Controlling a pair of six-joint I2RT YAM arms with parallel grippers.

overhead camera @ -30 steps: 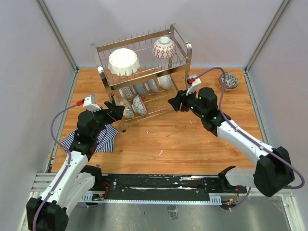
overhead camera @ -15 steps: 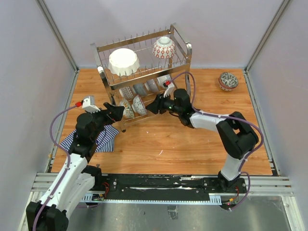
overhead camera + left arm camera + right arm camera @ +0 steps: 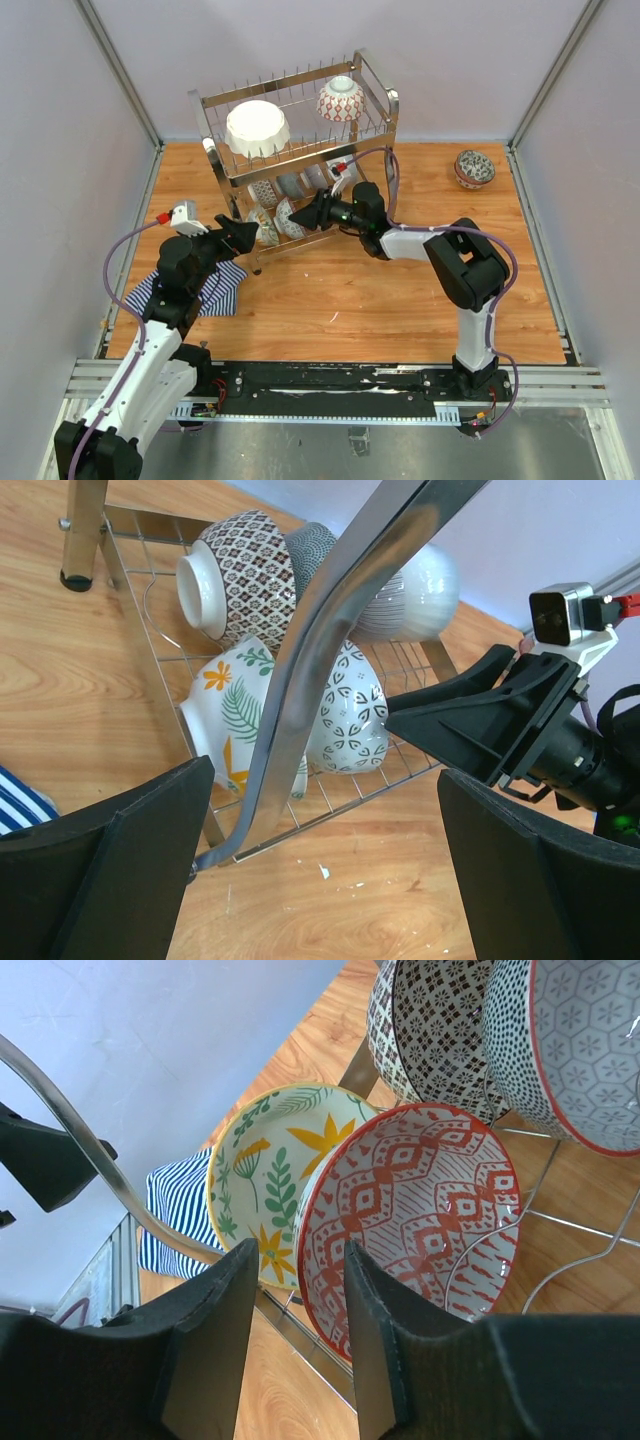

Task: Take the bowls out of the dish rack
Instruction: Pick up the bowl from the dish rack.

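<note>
Right wrist: red-patterned bowl (image 3: 410, 1210) partly hidden behind parted right pincer (image 3: 300, 1265); left pincer (image 3: 322, 780) gapes.

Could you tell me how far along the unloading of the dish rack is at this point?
Done: one patterned bowl sits on the table, far right. In hand: the right gripper, open, straddles the rim of the red-patterned bowl on the lower tier. Left: that bowl, its neighbours, plus the white scalloped bowl and lattice bowl atop the dish rack.
</note>
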